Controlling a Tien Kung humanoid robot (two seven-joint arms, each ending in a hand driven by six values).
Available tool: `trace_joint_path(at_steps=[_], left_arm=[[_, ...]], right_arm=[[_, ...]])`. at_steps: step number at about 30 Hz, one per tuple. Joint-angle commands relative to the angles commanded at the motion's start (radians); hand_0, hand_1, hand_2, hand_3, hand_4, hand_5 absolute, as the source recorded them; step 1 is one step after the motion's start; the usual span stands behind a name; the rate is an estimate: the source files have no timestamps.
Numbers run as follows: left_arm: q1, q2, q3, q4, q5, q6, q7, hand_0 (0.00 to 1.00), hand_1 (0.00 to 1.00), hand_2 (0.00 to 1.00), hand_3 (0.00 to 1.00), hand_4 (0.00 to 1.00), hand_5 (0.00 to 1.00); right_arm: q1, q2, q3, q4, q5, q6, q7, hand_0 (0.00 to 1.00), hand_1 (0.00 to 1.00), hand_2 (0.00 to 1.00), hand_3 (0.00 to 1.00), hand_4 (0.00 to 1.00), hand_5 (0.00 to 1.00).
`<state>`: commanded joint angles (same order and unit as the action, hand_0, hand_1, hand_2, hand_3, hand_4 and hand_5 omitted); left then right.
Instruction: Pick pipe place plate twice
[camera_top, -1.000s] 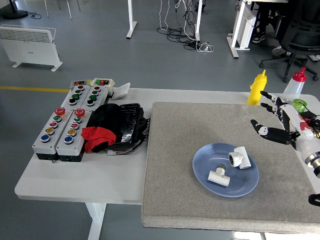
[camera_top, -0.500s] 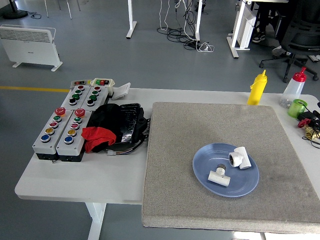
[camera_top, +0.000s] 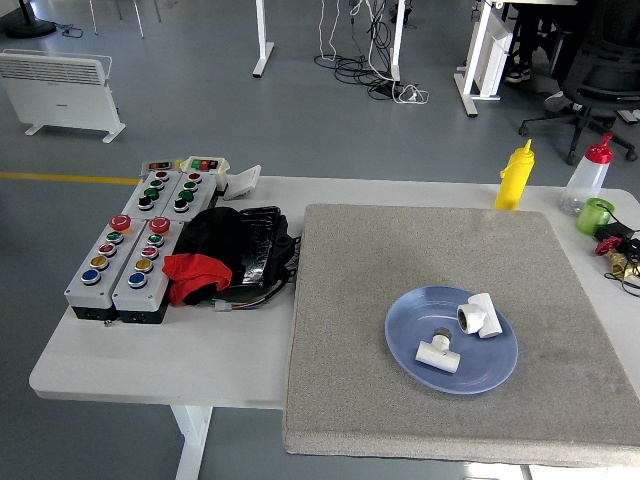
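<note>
Gone from view since a second ago is the right hand that hovered at the mat's right edge; neither hand shows now, so their state cannot be told. Both white pipe fittings lie on the blue plate (camera_top: 452, 370): one pipe tee (camera_top: 479, 316) at its upper right, the other pipe tee (camera_top: 438, 351) near its middle, close together. The plate sits on the grey mat (camera_top: 380, 260). Beyond the mat stand a yellow bottle (camera_top: 515, 176) and a red-capped bottle (camera_top: 587, 175); left of it lie black cloth (camera_top: 235, 250) and button boxes (camera_top: 135, 245).

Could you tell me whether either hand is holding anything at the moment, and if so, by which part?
Nothing is held: neither hand is in view. Both white pipe fittings lie on the blue plate.
</note>
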<state>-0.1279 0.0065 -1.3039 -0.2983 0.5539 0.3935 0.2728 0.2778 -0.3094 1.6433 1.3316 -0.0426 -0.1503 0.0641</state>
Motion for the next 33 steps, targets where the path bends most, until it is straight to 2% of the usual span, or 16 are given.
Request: trace_joint_path(at_steps=[9,17,33], left_arm=[[0.002,-0.002,-0.001,-0.001,0.003,0.0,0.002,0.737,0.694,0.715,0.757,0.39,0.998],[0.011,-0.002,-0.003,-0.002,0.007,0.002,0.003,0.737,0.693,0.717,0.757,0.388,0.998],[0.025,-0.002,-0.013,-0.004,0.026,0.003,0.011,0.737,0.693,0.717,0.757,0.383,0.998]], right_arm=[[-0.012,0.001,0.014,0.0,-0.013,-0.006,0.013,0.827,0.792,0.853,0.852,0.61,0.426],[-0.028,0.002,0.01,0.0,-0.016,-0.008,0.019,0.825,0.789,0.851,0.85,0.599,0.46],[-0.047,0.006,0.004,-0.006,-0.025,-0.028,0.073,0.823,0.789,0.851,0.85,0.585,0.479]])
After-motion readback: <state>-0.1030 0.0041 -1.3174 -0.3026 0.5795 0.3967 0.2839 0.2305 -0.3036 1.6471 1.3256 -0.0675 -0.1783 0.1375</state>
